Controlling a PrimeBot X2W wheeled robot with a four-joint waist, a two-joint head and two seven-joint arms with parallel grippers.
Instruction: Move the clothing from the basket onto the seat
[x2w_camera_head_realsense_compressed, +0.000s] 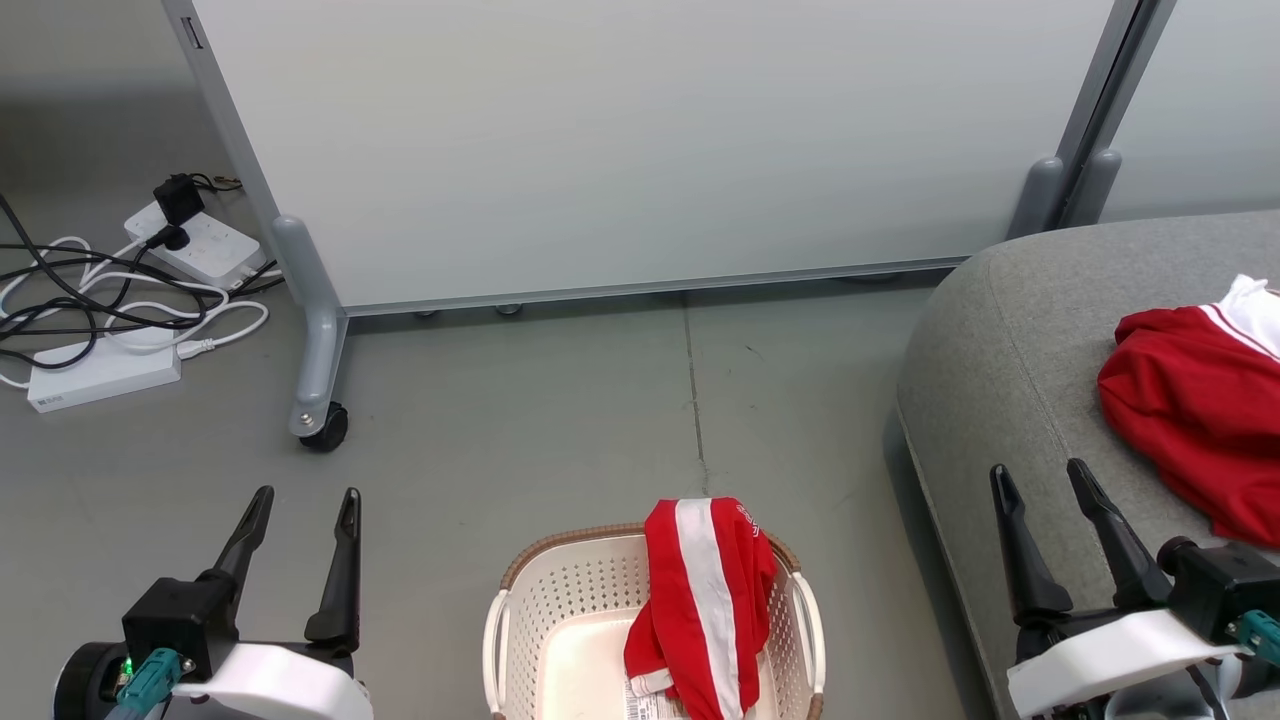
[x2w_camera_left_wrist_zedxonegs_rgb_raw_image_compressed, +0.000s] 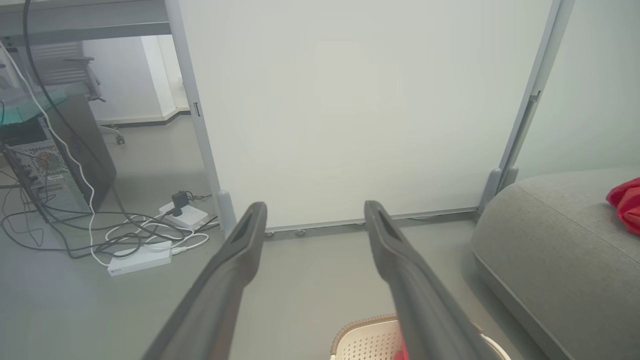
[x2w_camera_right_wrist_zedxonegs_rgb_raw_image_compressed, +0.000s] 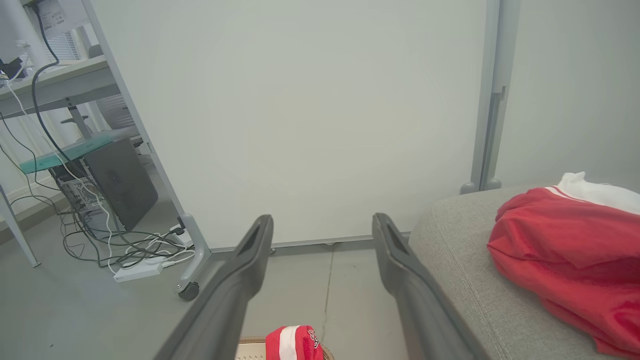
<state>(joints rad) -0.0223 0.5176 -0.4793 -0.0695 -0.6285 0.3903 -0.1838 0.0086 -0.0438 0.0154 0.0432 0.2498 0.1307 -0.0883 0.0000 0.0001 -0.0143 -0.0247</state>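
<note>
A red piece of clothing with a white stripe (x2w_camera_head_realsense_compressed: 705, 600) hangs over the far rim of the cream basket (x2w_camera_head_realsense_compressed: 560, 610) on the floor; its top also shows in the right wrist view (x2w_camera_right_wrist_zedxonegs_rgb_raw_image_compressed: 292, 342). Another red and white piece (x2w_camera_head_realsense_compressed: 1195, 400) lies on the grey seat (x2w_camera_head_realsense_compressed: 1000, 370) at the right, seen as well from the right wrist (x2w_camera_right_wrist_zedxonegs_rgb_raw_image_compressed: 570, 260). My left gripper (x2w_camera_head_realsense_compressed: 305, 510) is open and empty, left of the basket. My right gripper (x2w_camera_head_realsense_compressed: 1040, 485) is open and empty over the seat's near edge. The basket's rim (x2w_camera_left_wrist_zedxonegs_rgb_raw_image_compressed: 365, 330) peeks in low in the left wrist view.
A white partition panel on grey wheeled legs (x2w_camera_head_realsense_compressed: 315, 370) stands across the back. Power strips and tangled cables (x2w_camera_head_realsense_compressed: 130, 290) lie on the floor at the left. A computer tower (x2w_camera_right_wrist_zedxonegs_rgb_raw_image_compressed: 120, 182) and a desk stand beyond them.
</note>
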